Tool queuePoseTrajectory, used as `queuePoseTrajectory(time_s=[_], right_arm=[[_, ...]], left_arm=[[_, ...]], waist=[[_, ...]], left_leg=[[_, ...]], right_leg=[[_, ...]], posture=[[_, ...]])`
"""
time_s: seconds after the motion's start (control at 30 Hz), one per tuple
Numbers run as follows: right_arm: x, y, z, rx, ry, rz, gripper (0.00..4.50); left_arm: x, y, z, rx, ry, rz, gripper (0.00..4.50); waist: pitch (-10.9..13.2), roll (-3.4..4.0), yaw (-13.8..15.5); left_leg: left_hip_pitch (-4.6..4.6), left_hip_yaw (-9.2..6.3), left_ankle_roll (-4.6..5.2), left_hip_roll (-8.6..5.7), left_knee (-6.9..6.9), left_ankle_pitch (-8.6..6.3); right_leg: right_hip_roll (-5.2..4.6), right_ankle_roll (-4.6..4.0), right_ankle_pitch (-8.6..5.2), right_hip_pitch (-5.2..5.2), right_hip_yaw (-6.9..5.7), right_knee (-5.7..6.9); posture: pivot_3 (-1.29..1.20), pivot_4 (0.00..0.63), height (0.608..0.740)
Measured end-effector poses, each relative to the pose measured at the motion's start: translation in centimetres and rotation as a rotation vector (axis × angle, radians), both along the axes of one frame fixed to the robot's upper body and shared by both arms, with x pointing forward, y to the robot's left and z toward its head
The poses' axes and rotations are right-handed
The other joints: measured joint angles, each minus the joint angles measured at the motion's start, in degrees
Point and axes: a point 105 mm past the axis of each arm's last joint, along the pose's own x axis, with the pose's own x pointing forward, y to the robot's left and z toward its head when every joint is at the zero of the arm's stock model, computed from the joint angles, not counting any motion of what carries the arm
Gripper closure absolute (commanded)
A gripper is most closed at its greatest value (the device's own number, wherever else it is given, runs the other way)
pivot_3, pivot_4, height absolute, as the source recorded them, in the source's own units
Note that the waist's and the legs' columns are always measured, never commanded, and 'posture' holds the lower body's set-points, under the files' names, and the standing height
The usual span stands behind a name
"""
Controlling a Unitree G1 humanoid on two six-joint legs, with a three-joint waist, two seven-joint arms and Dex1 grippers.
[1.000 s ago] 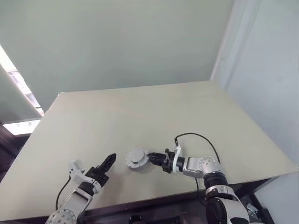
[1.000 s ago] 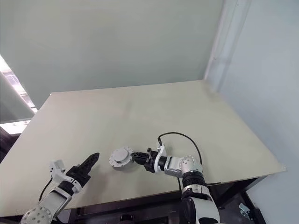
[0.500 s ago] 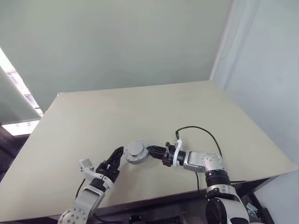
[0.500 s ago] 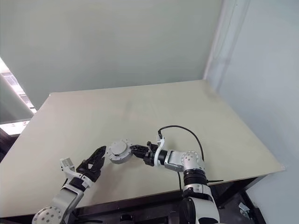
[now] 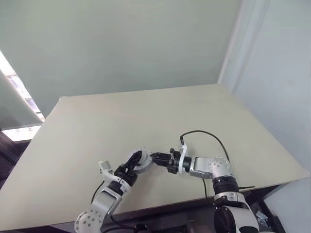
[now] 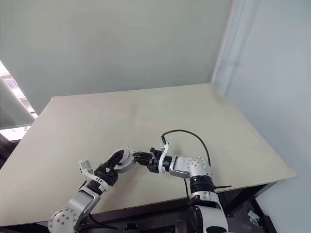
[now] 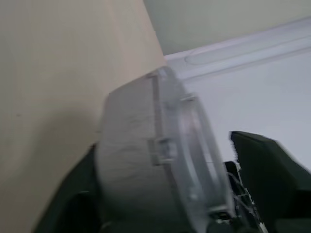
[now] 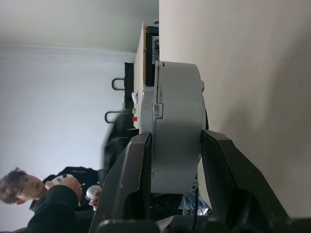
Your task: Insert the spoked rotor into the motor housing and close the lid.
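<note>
My right gripper (image 5: 155, 158) has its fingers (image 8: 134, 175) clamped across the thick grey motor housing (image 8: 177, 121), one on each flat face. It holds the housing roughly flat, just above the near part of the table (image 5: 146, 111). The lid (image 7: 194, 145) sits against the housing along a visible seam with small tabs on the rim. I cannot tell whether the spoked rotor is inside. My left gripper (image 5: 130, 166) is right at the housing from the other side, and the round body sits in front of its wrist camera. I cannot tell whether its fingers are already pressing or only standing around the part. I take this step to be a two-handed squeeze or a handover that seats the lid. To do it well, I would keep the right grip steady and not let the housing twist. I would bring the left fingers square onto the rim rather than onto the seam, so the lid is not levered off. Only once the left hold feels firm would I ease the right. The main risk I see is an off-centre pinch popping the part out over the table edge.
</note>
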Motion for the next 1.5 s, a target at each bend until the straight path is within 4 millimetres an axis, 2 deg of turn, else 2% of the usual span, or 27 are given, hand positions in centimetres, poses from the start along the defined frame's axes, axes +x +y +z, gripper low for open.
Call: queuePoseTrajectory(time_s=[0.03, 0.07, 0.4, 0.43, 0.53, 0.67, 0.7, 0.9, 1.2, 1.27, 1.37, 1.5], right_arm=[[0.0, 0.0, 0.0, 0.004, 0.001, -0.002, 3.26], [0.0, -0.1, 0.2, 0.012, 0.0, -0.005, 3.26], [0.2, -0.1, 0.3, 0.01, -0.016, -0.021, 3.26], [0.3, -0.1, 0.3, 0.008, -0.022, -0.027, 2.53], [0.3, 0.0, -0.1, -0.018, -0.034, -0.033, 1.58], [0.1, 0.2, 0.2, -0.009, -0.059, -0.026, 0.12], [0.1, 0.2, 0.3, -0.006, -0.063, -0.027, 0.0], [1.1, -0.3, 0.0, -0.042, -0.077, -0.098, 0.0], [1.0, 0.4, -0.1, -0.101, -0.173, -0.101, 0.0], [1.2, 0.4, -0.4, -0.145, -0.239, -0.126, 0.0], [1.7, -0.3, -0.3, -0.237, -0.436, -0.174, 0.0], [1.9, -1.5, 1.2, -0.321, -0.726, -0.189, 0.0]], left_arm=[[0.0, 0.1, 0.1, -0.014, -0.007, 0.0, 1.94], [0.1, 0.1, 0.3, -0.025, -0.014, 0.002, 2.03], [0.2, 0.2, 0.3, -0.045, -0.018, -0.002, 2.08], [0.3, 0.2, 0.3, -0.046, -0.018, -0.002, 2.08], [0.3, 0.2, 0.3, -0.038, -0.022, -0.003, 2.36], [0.3, 0.2, 0.1, -0.036, -0.015, 0.0, 2.45], [0.4, 0.0, 0.0, -0.037, -0.013, 0.0, 2.45], [0.5, -0.6, -0.3, -0.045, -0.005, 0.0, 2.47], [1.8, 0.2, 0.7, -0.035, -0.058, 0.095, 2.47], [2.8, 1.6, 0.7, 0.023, -0.063, 0.192, 2.47], [3.9, 4.3, 0.7, 0.16, -0.072, 0.347, 2.47], [4.4, 8.1, 1.0, 0.33, -0.086, 0.491, 2.47]], waist=[[0.0, 0.0, 0.0], [0.0, 0.0, 0.0], [0.0, 0.0, 0.0], [0.0, 0.0, 0.0], [0.0, 0.0, 0.0], [0.0, 0.0, 0.0], [0.0, 0.0, 0.0], [0.0, 0.0, 0.1], [0.0, -0.01, 0.1], [0.0, -0.02, 0.1], [0.0, -0.03, 0.1], [0.0, -0.09, 0.1]], left_leg=[[0.0, 0.0, 0.0, 0.0, 0.0, 0.0], [-0.01, 0.0, 0.0, 0.0, 0.01, 0.0], [0.0, 0.0, 0.0, 0.0, 0.04, 0.0], [0.0, 0.0, 0.0, 0.0, 0.04, 0.0], [0.0, 0.0, 0.0, 0.0, 0.05, 0.0], [-0.01, 0.01, 0.0, 0.0, 0.07, 0.0], [0.0, 0.01, 0.0, 0.0, 0.08, 0.0], [-0.02, 0.0, 0.0, -0.01, 0.11, 0.0], [-0.04, 0.01, 0.0, -0.01, 0.16, 0.0], [-0.04, 0.0, -0.01, -0.01, 0.17, 0.01], [-0.06, 0.0, -0.02, -0.02, 0.2, 0.01], [-0.09, -0.01, -0.02, -0.06, 0.2, 0.01]], right_leg=[[0.0, 0.0, 0.0, 0.0, 0.0, 0.0], [0.0, 0.0, 0.0, 0.0, 0.0, 0.0], [0.0, -0.01, 0.01, 0.02, 0.01, 0.01], [0.0, -0.01, 0.01, 0.02, 0.01, 0.01], [0.0, -0.02, 0.01, 0.02, 0.01, 0.02], [0.0, -0.03, 0.02, 0.02, 0.03, 0.02], [0.0, -0.03, 0.03, 0.03, 0.03, 0.02], [0.0, -0.04, 0.03, 0.03, 0.03, 0.02], [0.01, -0.07, 0.05, 0.04, 0.04, 0.02], [0.02, -0.09, 0.06, 0.04, 0.03, 0.02], [0.02, -0.1, 0.08, 0.04, 0.03, 0.01], [0.0, -0.09, 0.09, 0.03, 0.06, -0.02]], posture=[[0.0, 0.0, 0.74], [0.0, 0.0, 0.74], [0.0, 0.0, 0.74], [0.0, 0.0, 0.74], [0.0, 0.0, 0.74], [0.0, 0.0, 0.74], [0.0, 0.0, 0.74], [0.0, 0.0, 0.74], [0.0, 0.0, 0.74], [0.0, 0.0, 0.74], [0.0, 0.0, 0.74], [0.0, 0.0, 0.74]])
